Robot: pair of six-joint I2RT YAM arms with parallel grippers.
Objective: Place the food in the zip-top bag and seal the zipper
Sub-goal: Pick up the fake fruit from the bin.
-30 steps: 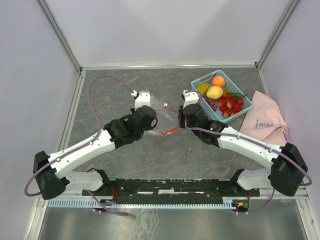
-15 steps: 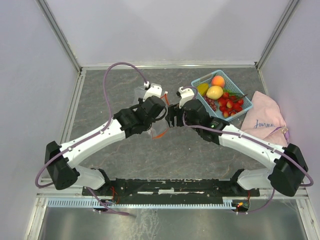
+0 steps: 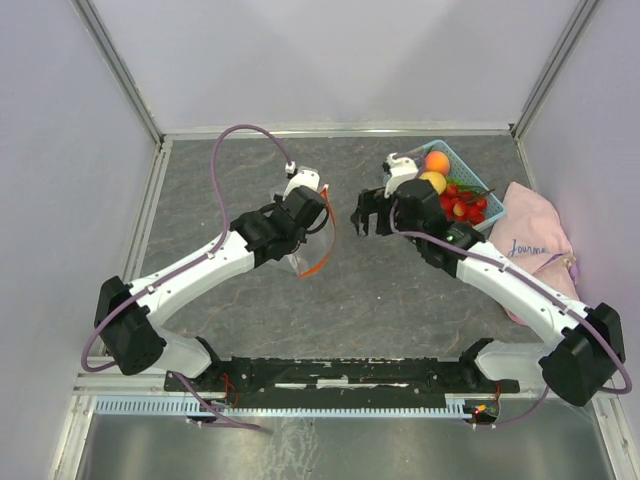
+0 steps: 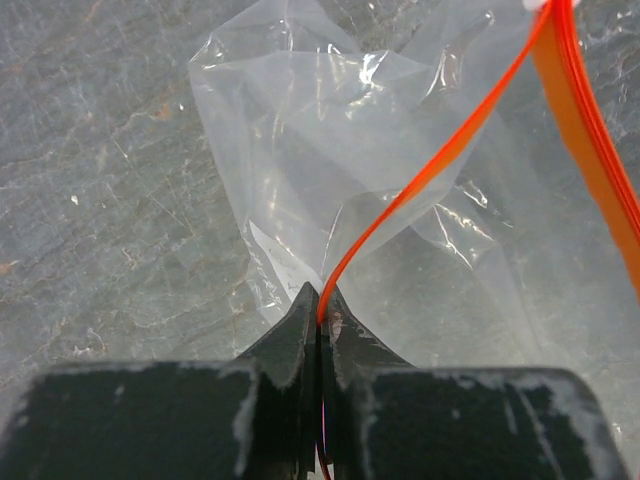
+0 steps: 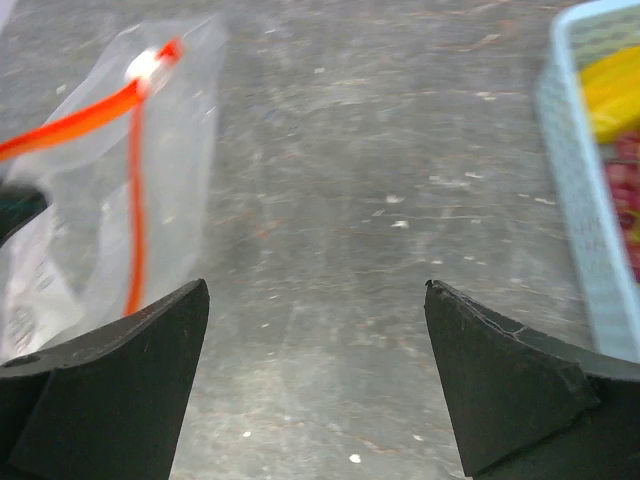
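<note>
The zip-top bag [image 4: 330,150] is a clear crinkly pouch that hangs over the grey table from my left gripper [image 4: 320,300]. That gripper is shut on the orange-red zipper [image 4: 450,150] strip at the bag's mouth. From above, the bag [image 3: 300,262] dangles under the left gripper [image 3: 303,232]. My right gripper [image 5: 317,290] is open and empty over bare table, between the bag [image 5: 90,230] with its white slider [image 5: 150,65] and the basket [image 5: 580,230]. The food, a peach [image 3: 436,161], a mango [image 3: 431,183] and strawberries [image 3: 462,208], lies in the basket, close behind the right gripper [image 3: 368,212].
The light blue slatted basket [image 3: 478,180] sits at the back right, partly under the right arm. A pink cloth [image 3: 530,240] lies to its right by the wall. Metal frame rails border the table at the left, back and right.
My right gripper has opened, let go of the bag's mouth and drawn back right toward the basket. The left gripper, still shut on the zipper strip, has carried the bag slightly farther back.
</note>
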